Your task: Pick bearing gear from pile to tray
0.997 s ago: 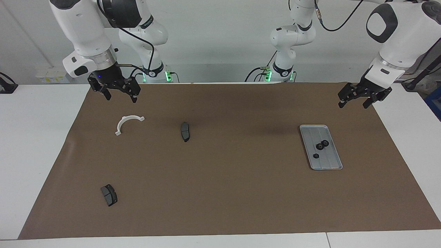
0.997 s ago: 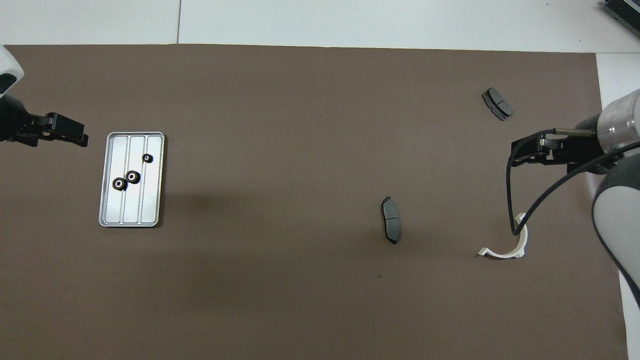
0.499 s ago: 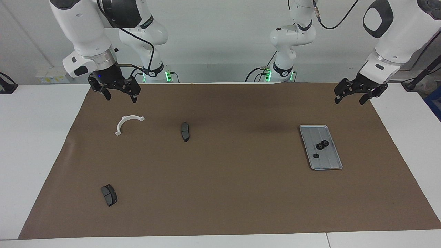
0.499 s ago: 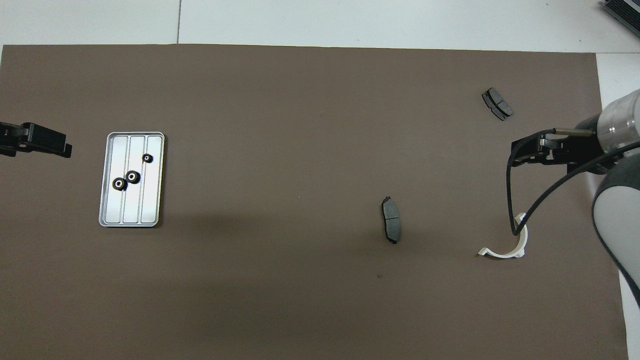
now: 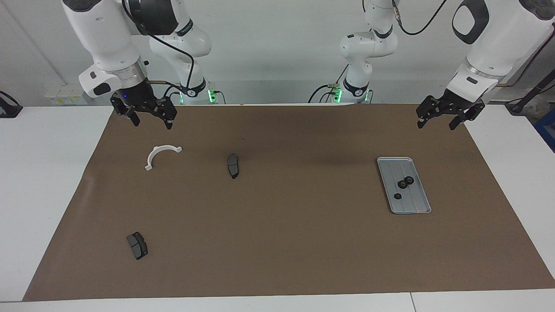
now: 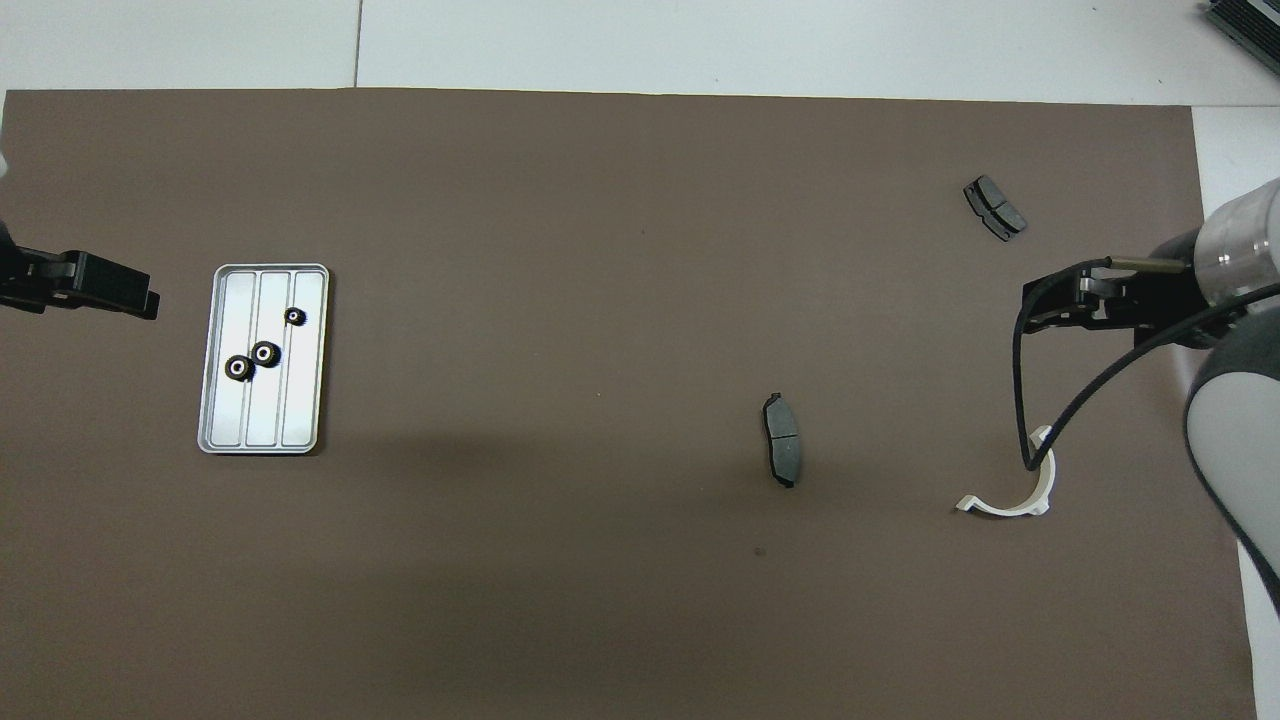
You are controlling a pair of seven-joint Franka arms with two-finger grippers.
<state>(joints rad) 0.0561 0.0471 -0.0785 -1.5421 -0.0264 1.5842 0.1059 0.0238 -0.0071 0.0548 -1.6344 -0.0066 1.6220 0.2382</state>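
Item 1, tray (image 5: 416, 208): a ridged silver-grey metal tray, lying on the brown mat toward the left arm's end of the table and holding all three black bearing gears in view. Two bearing gears (image 5: 405, 182) are touching each other at mid-tray; a smaller third gear (image 5: 397, 196) is sitting just apart from them.

Item 2, left gripper (image 5: 437, 122): hanging above the mat's edge with fingers spread wide and nothing between them. The tray is lying well apart from its fingertips, farther from the robots than they are.

Item 3, right gripper (image 5: 151, 122): hanging with fingers wide and empty, waiting at its own end. The white half-ring bracket (image 5: 160, 154) is lying near and below its fingertips.

Item 4, remainder of the pile: one dark brake pad (image 5: 233, 165) is resting near mid-mat, well apart from both sets of fingers; a second brake pad (image 5: 137, 245) is resting farther from the robots, at the right arm's end.

Status: no gear is showing loose on the mat, so the picking is looking finished, with both arms standing clear; nothing appears left to move.
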